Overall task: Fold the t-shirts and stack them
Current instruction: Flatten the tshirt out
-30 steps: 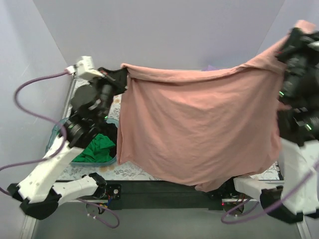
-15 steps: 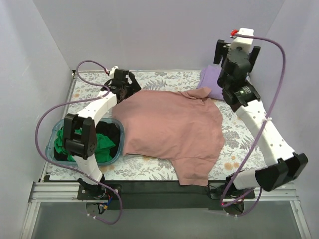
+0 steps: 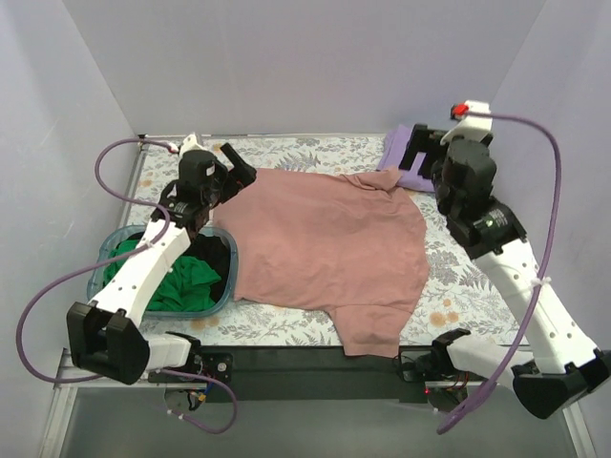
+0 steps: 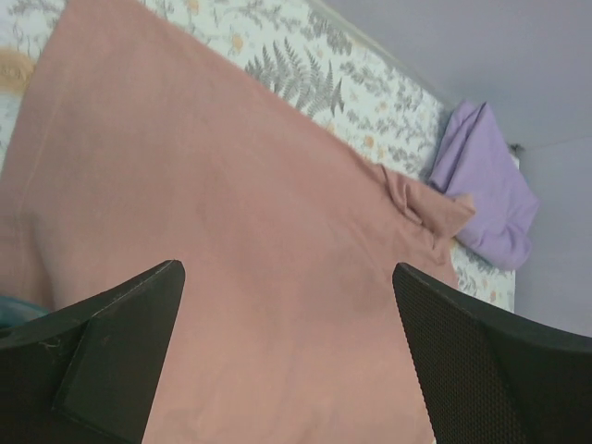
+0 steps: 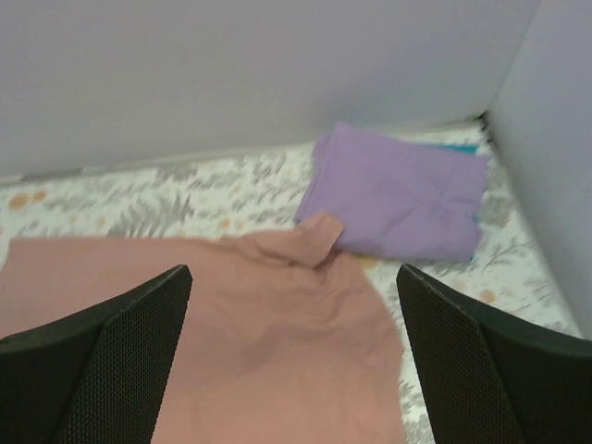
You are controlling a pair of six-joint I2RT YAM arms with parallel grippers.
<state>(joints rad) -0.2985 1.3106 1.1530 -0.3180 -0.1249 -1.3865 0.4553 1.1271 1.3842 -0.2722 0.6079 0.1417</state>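
Observation:
A dusty-pink t-shirt (image 3: 329, 248) lies spread flat over the middle of the table, one sleeve bunched at its far right corner. A folded lavender t-shirt (image 3: 403, 153) rests at the back right. A bright green t-shirt (image 3: 177, 286) is crumpled in the teal basket. My left gripper (image 3: 239, 167) hovers open over the pink shirt's far left corner, and the pink cloth (image 4: 231, 213) shows below its empty jaws (image 4: 287, 273). My right gripper (image 3: 420, 160) hangs open above the lavender shirt (image 5: 398, 194) and the pink sleeve (image 5: 314, 236), holding nothing (image 5: 294, 273).
The teal basket (image 3: 100, 272) stands at the left front and also holds a dark cloth (image 3: 215, 258). Grey walls close in the table at the back and on both sides. The pink shirt's other sleeve (image 3: 368, 339) hangs near the front edge.
A second ago both grippers held the pink shirt up, stretched between them. They have since let go and opened, and the shirt now lies flat. Both arms have come down a good way.

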